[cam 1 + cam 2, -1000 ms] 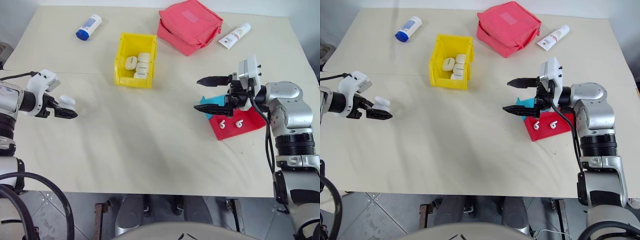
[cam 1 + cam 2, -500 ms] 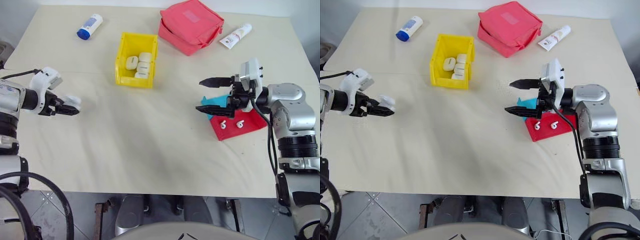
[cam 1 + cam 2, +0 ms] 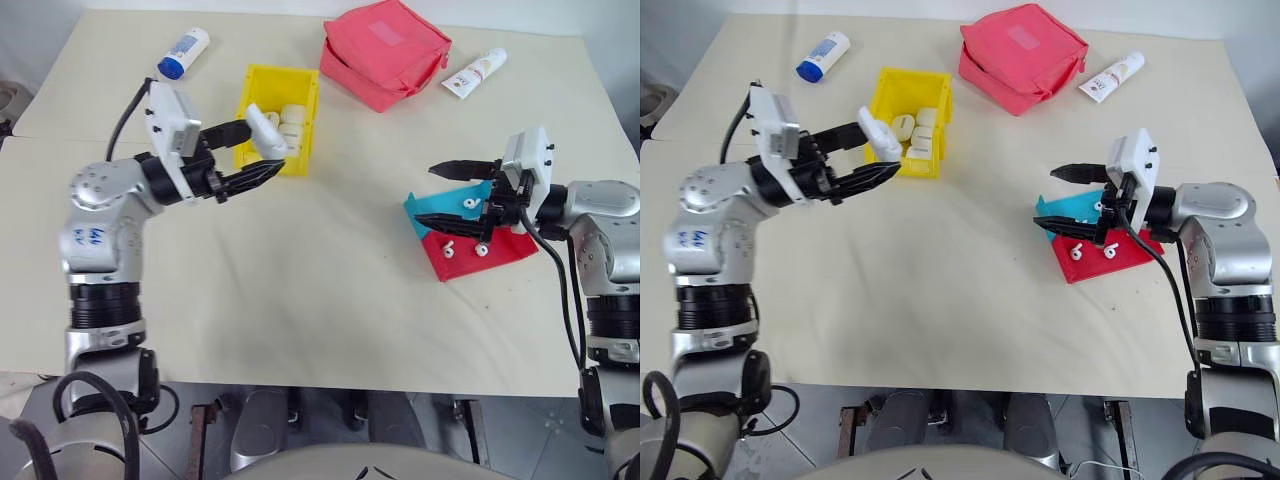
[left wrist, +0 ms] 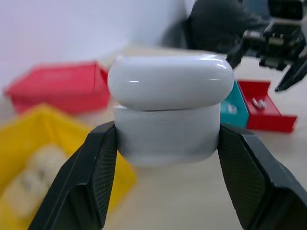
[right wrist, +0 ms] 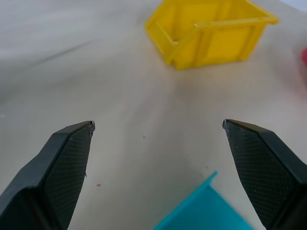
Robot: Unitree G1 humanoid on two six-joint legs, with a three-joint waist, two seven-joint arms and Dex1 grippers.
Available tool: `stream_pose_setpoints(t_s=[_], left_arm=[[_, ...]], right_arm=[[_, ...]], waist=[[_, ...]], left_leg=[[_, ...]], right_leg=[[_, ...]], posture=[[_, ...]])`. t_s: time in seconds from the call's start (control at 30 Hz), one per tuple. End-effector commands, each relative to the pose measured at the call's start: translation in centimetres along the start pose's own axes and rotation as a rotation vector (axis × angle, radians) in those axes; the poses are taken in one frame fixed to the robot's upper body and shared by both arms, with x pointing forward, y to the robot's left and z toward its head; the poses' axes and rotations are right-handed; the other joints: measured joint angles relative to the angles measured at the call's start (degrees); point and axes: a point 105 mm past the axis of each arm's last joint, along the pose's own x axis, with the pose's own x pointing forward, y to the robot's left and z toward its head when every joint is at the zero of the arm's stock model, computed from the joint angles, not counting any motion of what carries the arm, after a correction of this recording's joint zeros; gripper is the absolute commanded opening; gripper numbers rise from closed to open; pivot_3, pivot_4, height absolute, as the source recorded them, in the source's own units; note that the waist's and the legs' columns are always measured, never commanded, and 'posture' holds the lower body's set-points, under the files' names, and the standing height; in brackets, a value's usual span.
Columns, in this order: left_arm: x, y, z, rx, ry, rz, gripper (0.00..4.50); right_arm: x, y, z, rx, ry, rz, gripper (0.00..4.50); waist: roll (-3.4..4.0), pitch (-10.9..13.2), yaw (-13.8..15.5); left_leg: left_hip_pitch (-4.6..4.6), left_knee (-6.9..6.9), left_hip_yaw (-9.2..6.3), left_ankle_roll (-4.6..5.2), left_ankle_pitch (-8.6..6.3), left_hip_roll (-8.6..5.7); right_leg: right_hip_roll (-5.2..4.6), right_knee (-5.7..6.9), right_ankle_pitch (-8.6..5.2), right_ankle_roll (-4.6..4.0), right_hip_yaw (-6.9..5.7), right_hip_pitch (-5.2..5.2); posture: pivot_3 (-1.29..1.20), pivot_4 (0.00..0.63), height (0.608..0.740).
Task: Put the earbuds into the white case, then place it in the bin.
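My left gripper (image 3: 265, 148) is shut on the white case (image 3: 266, 130), held off the table beside the near left corner of the yellow bin (image 3: 246, 100). In the left wrist view the case (image 4: 168, 103) sits between both fingers (image 4: 103, 163), its lid resting on the base. Several white cases lie inside the bin. My right gripper (image 3: 425, 190) stands open, with nothing between its fingers, over the teal tray (image 3: 432, 212) and the red tray (image 3: 500, 245). Two earbuds (image 3: 449, 247) lie on the red tray.
A red fabric pouch (image 3: 385, 50) lies at the back, with a white tube (image 3: 475, 70) to its right and a white-and-blue bottle (image 3: 183, 52) at the back left. In the right wrist view the bin (image 5: 211, 33) stands across bare table.
My left gripper closed on the white case, lifted it and swung right toward the bin. The right gripper drifted slightly right, still open.
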Motion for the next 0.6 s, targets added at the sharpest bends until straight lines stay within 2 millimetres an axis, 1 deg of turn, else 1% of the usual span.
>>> stream_pose_setpoints(t_s=[0.03,0.1,0.13,0.17,0.27,0.4,0.53,0.6], left_arm=[[2.9,-2.3,1.0,0.029,-0.113,-0.037,2.77],[4.3,-4.1,0.5,0.004,-0.147,-0.073,2.77],[4.7,-4.8,0.4,-0.003,-0.154,-0.087,2.77],[5.2,-5.8,0.0,-0.029,-0.157,-0.114,2.77],[5.7,-8.4,-0.5,-0.073,-0.172,-0.187,2.77],[5.6,-10.4,-1.4,-0.094,-0.155,-0.236,2.77],[4.9,-12.3,-2.9,-0.095,-0.108,-0.282,2.77],[4.6,-13.0,-3.3,-0.109,-0.097,-0.289,2.77]], right_arm=[[-1.9,0.2,1.8,-0.056,0.013,-0.061,4.50],[-3.0,0.6,1.3,-0.045,0.086,-0.080,4.50],[-3.3,0.8,1.1,-0.036,0.114,-0.084,4.50],[-3.8,1.1,0.9,-0.039,0.149,-0.088,4.50],[-4.9,1.7,0.3,-0.045,0.221,-0.105,4.50],[-6.1,2.1,-0.2,-0.021,0.304,-0.126,4.50],[-7.2,2.4,-0.8,-0.007,0.383,-0.141,4.50],[-7.7,2.6,-1.3,0.000,0.436,-0.143,4.50]], waist=[[0.00,0.00,0.72],[0.00,0.00,1.11],[-0.01,0.00,1.24],[-0.01,0.00,1.22],[0.00,0.00,1.17],[0.00,0.00,1.14],[0.02,-0.02,1.12],[0.05,-0.03,1.22]], left_leg=[[0.00,0.00,0.00,0.02,0.00,-0.02],[-0.01,0.02,0.02,0.09,0.01,-0.08],[-0.03,0.02,0.02,0.11,0.02,-0.10],[-0.03,0.02,0.01,0.13,0.02,-0.12],[-0.03,0.01,0.02,0.14,0.02,-0.11],[-0.01,0.01,0.02,0.14,0.03,-0.08],[0.01,0.01,0.02,0.14,0.03,-0.06],[0.00,0.01,0.02,0.14,0.03,-0.07]], right_leg=[[-0.03,-0.01,0.01,0.02,0.01,0.00],[-0.07,-0.05,0.05,0.09,0.03,0.02],[-0.09,-0.07,0.06,0.11,0.03,0.02],[-0.11,-0.08,0.06,0.11,0.02,0.04],[-0.11,-0.15,0.07,0.13,0.01,0.07],[-0.10,-0.16,0.07,0.13,0.02,0.08],[-0.10,-0.20,0.07,0.13,0.02,0.12],[-0.11,-0.21,0.07,0.13,0.03,0.12]], posture=[[0.00,0.150,0.740],[0.00,0.150,0.740],[0.00,0.150,0.740],[0.00,0.150,0.740],[0.00,0.150,0.740],[0.00,0.150,0.740],[0.00,0.150,0.740],[0.00,0.150,0.740]])
